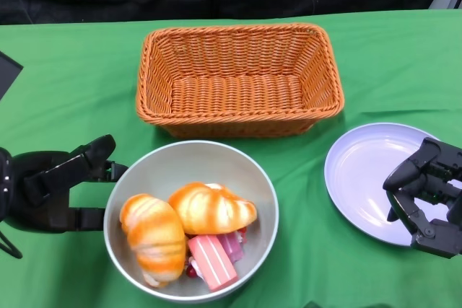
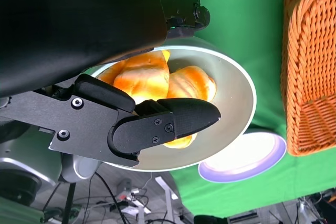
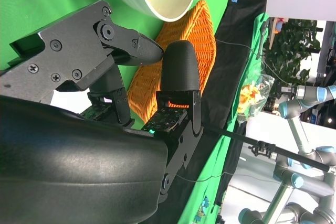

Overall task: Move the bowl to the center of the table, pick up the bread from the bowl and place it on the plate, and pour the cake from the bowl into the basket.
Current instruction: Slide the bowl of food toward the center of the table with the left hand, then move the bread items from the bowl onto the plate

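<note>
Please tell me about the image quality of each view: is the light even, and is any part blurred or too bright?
Head view: even, soft light; the bowl, basket and plate are sharp. Right wrist view: the right hand fills the picture, and the room beyond the table is very bright, partly washed out. Left wrist view: the left hand is dark against the bowl, and the black shell nearest the camera shows no detail.
</note>
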`<state>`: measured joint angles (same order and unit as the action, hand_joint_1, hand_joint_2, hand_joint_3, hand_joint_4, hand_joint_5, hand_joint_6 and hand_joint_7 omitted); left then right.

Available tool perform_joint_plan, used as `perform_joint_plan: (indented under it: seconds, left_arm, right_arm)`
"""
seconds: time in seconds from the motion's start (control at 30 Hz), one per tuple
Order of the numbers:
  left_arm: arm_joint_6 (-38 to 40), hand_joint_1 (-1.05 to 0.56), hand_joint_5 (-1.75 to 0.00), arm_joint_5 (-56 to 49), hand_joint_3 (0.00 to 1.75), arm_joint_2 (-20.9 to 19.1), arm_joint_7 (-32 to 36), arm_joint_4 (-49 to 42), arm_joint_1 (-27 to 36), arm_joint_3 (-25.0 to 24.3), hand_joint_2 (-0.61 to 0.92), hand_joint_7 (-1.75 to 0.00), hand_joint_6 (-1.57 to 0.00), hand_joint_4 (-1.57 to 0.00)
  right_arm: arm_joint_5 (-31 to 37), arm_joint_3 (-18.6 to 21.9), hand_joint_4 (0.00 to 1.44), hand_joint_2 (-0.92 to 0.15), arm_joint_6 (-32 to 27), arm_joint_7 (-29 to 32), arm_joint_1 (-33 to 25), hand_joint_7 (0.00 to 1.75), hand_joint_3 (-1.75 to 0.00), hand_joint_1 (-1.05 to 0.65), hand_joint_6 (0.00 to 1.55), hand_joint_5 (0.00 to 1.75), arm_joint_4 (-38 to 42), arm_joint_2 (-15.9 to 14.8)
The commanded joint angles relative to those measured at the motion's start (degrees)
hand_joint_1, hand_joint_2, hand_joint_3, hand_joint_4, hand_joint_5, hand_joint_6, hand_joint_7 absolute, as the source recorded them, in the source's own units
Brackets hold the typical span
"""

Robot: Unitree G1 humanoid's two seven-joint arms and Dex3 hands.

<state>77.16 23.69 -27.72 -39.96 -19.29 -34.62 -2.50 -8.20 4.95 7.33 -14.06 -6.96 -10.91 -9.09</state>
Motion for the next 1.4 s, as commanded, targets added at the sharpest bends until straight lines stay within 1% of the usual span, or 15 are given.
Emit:
perform_joint_plan:
  seconds: [0.03,0.47,0.67,0.77,0.87,1.13,1.4]
  left_arm:
    - [1.1,-0.72,0.0,1.3,0.64,0.8,0.9,0.3,-1.2,-0.9,0.92,0.0,0.0,0.0]
    - [1.1,-0.73,0.0,3.0,0.64,3.0,1.7,1.8,-1.9,-0.5,0.92,0.0,0.0,0.0]
    - [1.0,-0.73,0.0,3.1,0.64,3.2,1.7,2.0,-1.9,-0.5,0.92,0.0,0.0,0.0]
    - [1.0,-0.73,0.0,3.7,0.64,5.0,1.1,1.7,-3.4,0.6,0.92,0.0,0.0,0.0]
    - [0.6,-0.73,0.0,3.7,0.64,5.5,0.8,1.5,-3.9,1.2,0.92,0.0,0.0,0.0]
    - [0.1,-0.73,-0.01,4.0,0.66,5.3,1.6,1.8,-4.1,2.0,0.92,0.0,0.0,-0.01]
    - [-1.3,-0.73,0.0,3.8,0.65,3.1,1.4,2.8,-3.0,1.4,0.92,0.0,0.0,-0.01]
  right_arm:
    - [0.0,0.4,0.73,-0.6,0.8,0.3,-0.3,1.29,-0.85,-0.2,0.71,1.57,-0.4,-0.1]
    - [0.6,0.1,0.73,-0.62,0.4,0.7,-0.7,1.31,-0.82,-0.22,0.71,1.58,-1.1,-0.1]
    - [0.4,0.1,0.73,-0.62,0.3,0.8,-0.7,1.31,-0.82,-0.21,0.71,1.58,-1.1,-0.1]
    - [0.6,0.0,0.73,-0.62,0.9,0.7,-0.7,1.3,-0.82,-0.21,0.71,1.58,-0.8,-0.2]
    - [0.7,-0.1,0.73,-0.62,1.0,0.8,-0.6,1.3,-0.82,-0.22,0.71,1.57,-0.6,-0.2]
    - [0.8,-0.2,0.73,-0.62,0.7,1.0,-0.6,1.29,-0.84,-0.2,0.71,1.56,-0.7,-0.1]
    - [0.8,-0.2,0.73,-0.63,1.0,1.2,-0.6,1.29,-0.81,-0.2,0.71,1.57,-0.8,-0.2]
